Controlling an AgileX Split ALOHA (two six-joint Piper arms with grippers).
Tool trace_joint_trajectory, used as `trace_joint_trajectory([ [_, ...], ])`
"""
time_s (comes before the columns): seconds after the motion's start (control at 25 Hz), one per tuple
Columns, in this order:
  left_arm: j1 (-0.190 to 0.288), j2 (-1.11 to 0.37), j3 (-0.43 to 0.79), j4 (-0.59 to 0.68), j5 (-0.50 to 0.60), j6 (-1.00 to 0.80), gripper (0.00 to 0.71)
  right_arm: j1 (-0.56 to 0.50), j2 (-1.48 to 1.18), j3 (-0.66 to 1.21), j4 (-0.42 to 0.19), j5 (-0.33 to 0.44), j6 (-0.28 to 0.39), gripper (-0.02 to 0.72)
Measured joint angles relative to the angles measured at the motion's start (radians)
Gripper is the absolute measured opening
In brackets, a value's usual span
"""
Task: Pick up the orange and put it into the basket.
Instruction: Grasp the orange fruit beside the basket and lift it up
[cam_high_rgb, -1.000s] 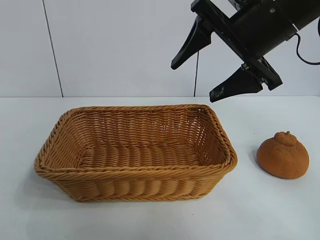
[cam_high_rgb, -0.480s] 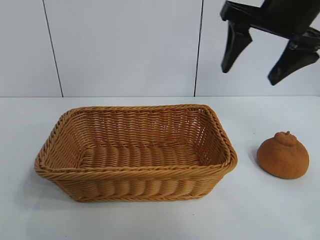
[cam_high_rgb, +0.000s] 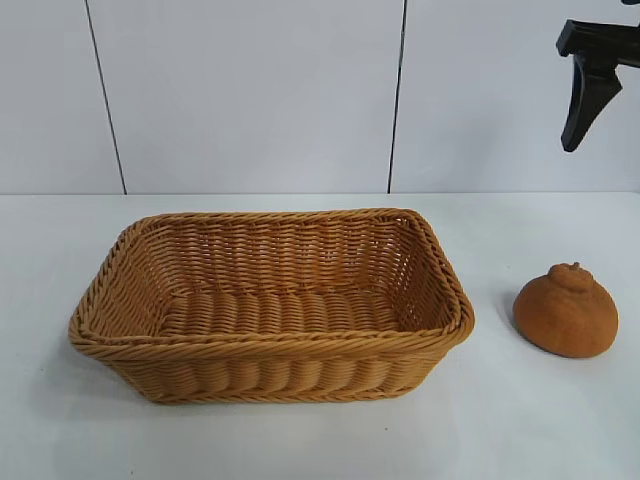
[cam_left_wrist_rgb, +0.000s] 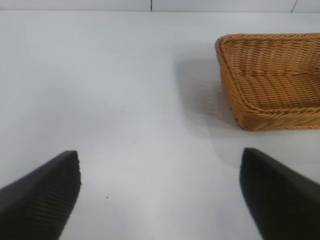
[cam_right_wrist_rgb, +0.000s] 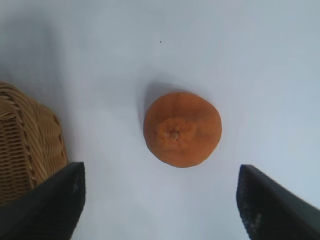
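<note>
Wicker basket (cam_high_rgb: 270, 300) empty on white worktop (cam_high_rgb: 300, 440), orange (cam_high_rgb: 566, 310) outside it, not yet picked.
Orange sits on the worktop just beside the basket's right end, apart from it, knobby top up, nothing touching it. Right end effector (cam_right_wrist_rgb: 160, 200) hangs high above the orange, pointing down at it, jaws spread wide and holding nothing; in the right wrist view the orange (cam_right_wrist_rgb: 182, 129) lies between the two dark fingers, closer to the frame middle, with a basket corner (cam_right_wrist_rgb: 25, 145) at the edge. In the exterior view only one black finger (cam_high_rgb: 590, 95) of it shows, up beyond the orange near the wall. Left end effector (cam_left_wrist_rgb: 160, 195) hangs high over bare worktop (cam_left_wrist_rgb: 125, 100) on the basket's far-left side, well apart from the basket (cam_left_wrist_rgb: 270, 80), jaws wide, empty.
</note>
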Motion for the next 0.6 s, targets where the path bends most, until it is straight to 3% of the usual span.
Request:
trace_joint_trajectory([
  [0.52, 0.0, 0.0, 0.0, 0.0, -0.001, 0.0, 0.616, -0.001, 0.266, 0.003, 0.002, -0.087, -0.012, 0.564],
  [0.6, 0.0, 0.0, 0.0, 0.0, -0.001, 0.0, 0.616, -0.001, 0.265, 0.003, 0.002, -0.088, -0.014, 0.51],
])
